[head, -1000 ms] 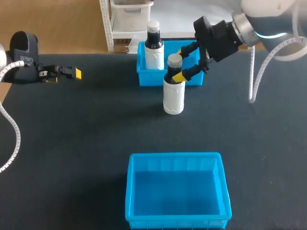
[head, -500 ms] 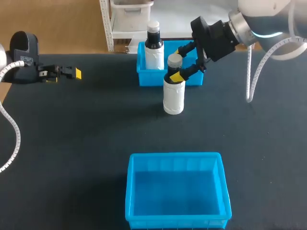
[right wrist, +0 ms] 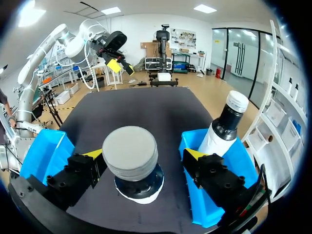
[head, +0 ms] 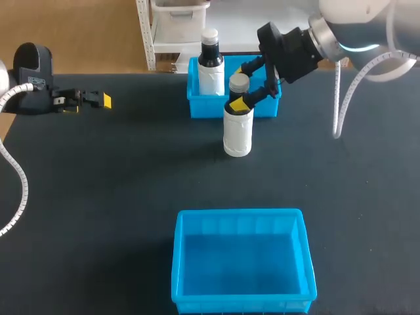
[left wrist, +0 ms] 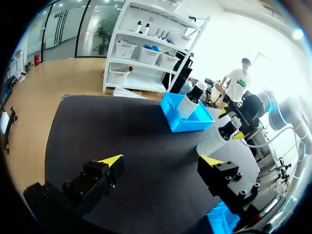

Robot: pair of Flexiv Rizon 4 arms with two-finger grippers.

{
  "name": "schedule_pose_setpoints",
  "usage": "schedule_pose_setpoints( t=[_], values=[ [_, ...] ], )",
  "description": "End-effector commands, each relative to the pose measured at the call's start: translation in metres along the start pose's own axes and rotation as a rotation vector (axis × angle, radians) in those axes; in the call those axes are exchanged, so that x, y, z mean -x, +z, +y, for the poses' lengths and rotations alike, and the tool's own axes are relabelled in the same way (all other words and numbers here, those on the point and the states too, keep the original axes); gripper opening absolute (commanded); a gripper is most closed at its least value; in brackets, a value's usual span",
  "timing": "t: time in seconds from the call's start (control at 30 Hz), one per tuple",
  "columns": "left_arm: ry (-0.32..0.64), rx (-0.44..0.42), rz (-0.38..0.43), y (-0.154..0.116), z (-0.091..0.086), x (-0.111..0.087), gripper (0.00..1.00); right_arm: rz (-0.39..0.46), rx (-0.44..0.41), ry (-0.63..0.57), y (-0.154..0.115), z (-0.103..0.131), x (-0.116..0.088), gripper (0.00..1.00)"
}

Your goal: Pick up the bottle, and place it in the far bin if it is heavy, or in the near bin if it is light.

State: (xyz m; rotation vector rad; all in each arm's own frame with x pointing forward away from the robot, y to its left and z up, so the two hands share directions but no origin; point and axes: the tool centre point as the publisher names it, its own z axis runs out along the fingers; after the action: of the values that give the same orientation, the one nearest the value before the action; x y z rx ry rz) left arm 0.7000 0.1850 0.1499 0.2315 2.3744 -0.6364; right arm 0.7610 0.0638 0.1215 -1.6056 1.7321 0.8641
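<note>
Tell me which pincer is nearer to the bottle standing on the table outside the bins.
Right. The right pincer is open around the neck of the bottle; the left pincer is far off to its left in the head view.

Your right gripper (head: 239, 86) creeps in on the bottle (head: 237, 131). Over the last second it slides a little toward the counter's (head: 118, 190) left side. The near yellow fingertip now lies further across the bottle's neck. The fingers (right wrist: 209, 173) end up either side of the neck, a gap showing on each side.
</note>
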Motion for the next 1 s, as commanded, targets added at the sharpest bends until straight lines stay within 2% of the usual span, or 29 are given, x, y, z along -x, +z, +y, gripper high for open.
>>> schedule_pose_setpoints(
  t=[0.03, 1.0],
  values=[
    [0.000, 0.000, 0.000, 0.000, 0.000, 0.000, 1.00, 0.001, 0.000, 0.003, 0.000, -0.003, 0.000, 1.00],
    [0.000, 0.000, 0.000, 0.000, 0.000, 0.000, 1.00, 0.001, 0.003, 0.023, 0.002, -0.014, -0.007, 1.00]
  ],
)
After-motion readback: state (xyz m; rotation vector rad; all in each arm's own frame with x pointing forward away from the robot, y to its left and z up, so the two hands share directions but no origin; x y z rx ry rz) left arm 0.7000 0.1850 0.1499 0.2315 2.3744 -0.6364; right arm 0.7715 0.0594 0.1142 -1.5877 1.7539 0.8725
